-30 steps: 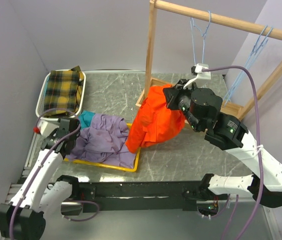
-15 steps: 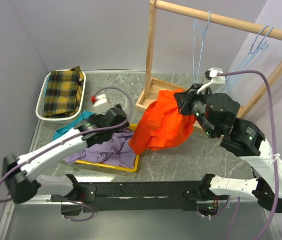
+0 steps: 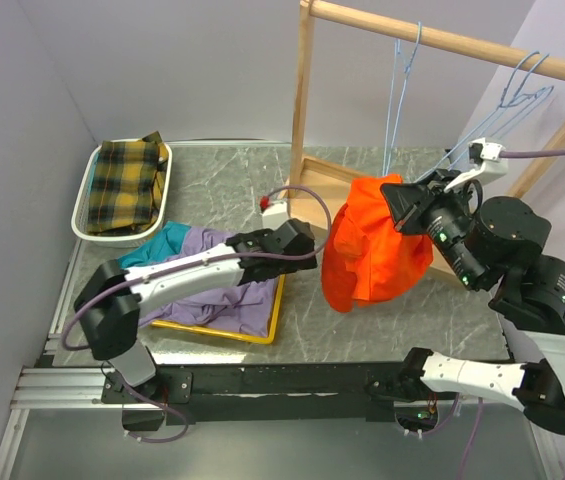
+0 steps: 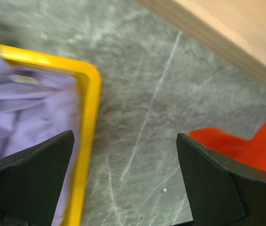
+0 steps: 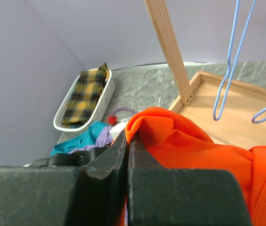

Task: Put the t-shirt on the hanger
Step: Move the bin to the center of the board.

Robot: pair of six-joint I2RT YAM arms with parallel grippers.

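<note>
Orange-red t-shirt (image 3: 377,255) mesh-textured, bunched, hanging; right jaws clamped on fold, possibly collar; left jaws apart.

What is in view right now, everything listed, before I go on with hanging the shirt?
t-shirt: one, orange-red, hanging from the right gripper in front of the rack
hangers: three, light blue wire, hooked on the rack's top rail
rack: one, bare wood, far right of the table
purple garment: one, purple, in the tray
teal garment: one, teal, beside the purple garment
tray: one, yellow, near left
basket: one, white, far left corner
plaid cloth: one, yellow and dark check, in the basket
table: one, grey marbled
left gripper: black, open, between tray and t-shirt
right gripper: black, shut on the t-shirt
</note>
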